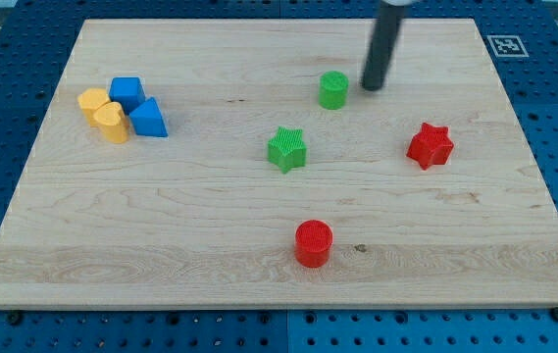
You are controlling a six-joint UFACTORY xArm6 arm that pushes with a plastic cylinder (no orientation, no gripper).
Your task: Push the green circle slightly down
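Note:
The green circle point(333, 89) stands on the wooden board point(161, 216) in the upper middle of the view. My tip point(371, 86) is just to its right, a small gap away, at about the same height in the view. The dark rod rises from the tip to the view's top edge.
A green star point(286, 149) lies below and left of the green circle. A red star point(430, 145) is at the right and a red circle point(313, 243) lower middle. At the left, two yellow blocks point(103, 113) and two blue blocks point(138, 106) sit clustered.

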